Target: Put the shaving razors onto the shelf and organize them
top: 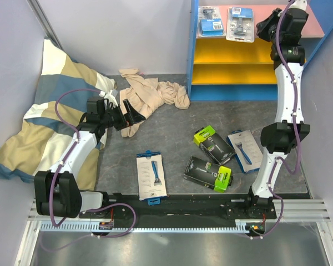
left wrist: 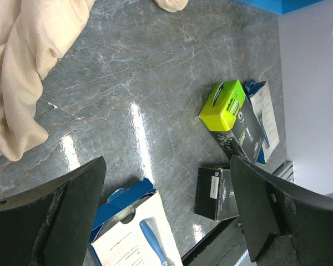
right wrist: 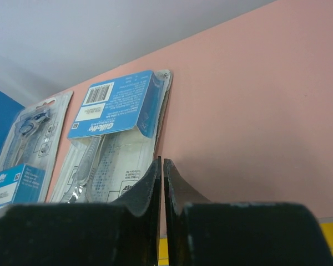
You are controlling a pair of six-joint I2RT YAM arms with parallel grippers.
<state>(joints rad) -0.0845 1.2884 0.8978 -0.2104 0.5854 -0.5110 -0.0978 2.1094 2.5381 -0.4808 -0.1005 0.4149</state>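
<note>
Hovering over the pink top board [right wrist: 255,111] of the shelf [top: 233,91]: right gripper [right wrist: 161,166], jaws pressed together, nothing btwn them; it sits just right of the blisters, not touching either.
Blister pack A [top: 210,22] lies flat at the board's left edge; blister pack B [top: 240,24] lies beside it, toward the board's middle, blue card end toward the back; a small gap btwn the two; both yellow boards below carry no packs.
Left gripper [top: 130,115] is spread wide, holding nothing, low over the desk [top: 155,138] at its left side, next to the beige cloth [top: 150,97]; striped pillow [top: 50,111] slumps against the left wall.
Four packs are on the desk: white-blue box 1 [top: 151,176] at the near edge, approx. centre; black box 1 [top: 208,173], lime end to the right, near the same edge; black box 2 [top: 210,143] just behind it, lime end at the back-left; white-blue box 2 [top: 245,149] touching black box 2, toward the right edge beside the right arm.
</note>
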